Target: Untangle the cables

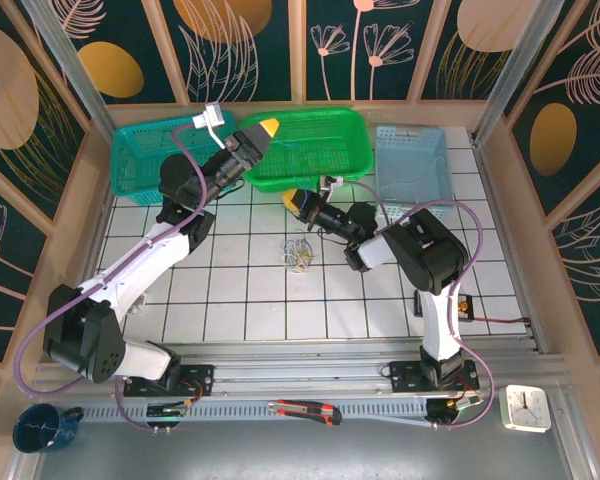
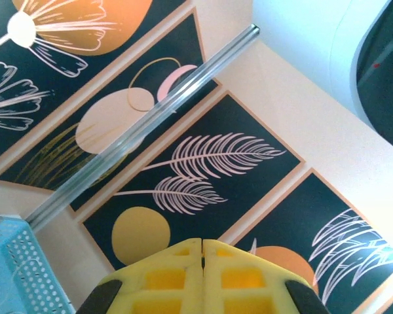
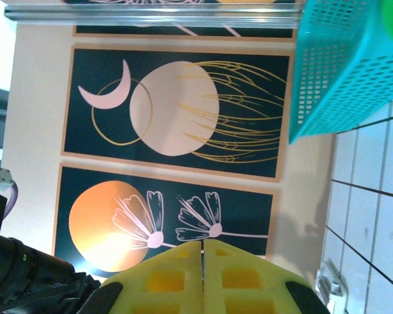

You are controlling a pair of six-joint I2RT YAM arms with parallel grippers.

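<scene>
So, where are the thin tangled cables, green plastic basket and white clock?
Thin tangled cables (image 1: 300,254): top view, bunch middle.
Green plastic basket (image 1: 330,135): top view, floor.
White clock (image 1: 526,408): top view, face.

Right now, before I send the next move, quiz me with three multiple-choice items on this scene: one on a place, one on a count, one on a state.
1. Where do the cables lie?
A. inside a basket
B. on the white tiles near the middle
C. on the near rail

2. How many baskets stand along the far edge?
A. two
B. three
C. four

3. How is the right gripper?
A. wide open
B. shut on the cables
C. shut, holding nothing

Answers:
1 B: the top view shows the thin wires as a small bunch on the tiles.
2 B: the teal basket, green basket and light blue basket stand side by side.
3 C: in the right wrist view its yellow pads meet with nothing between them, and the cables lie apart from it.
</scene>
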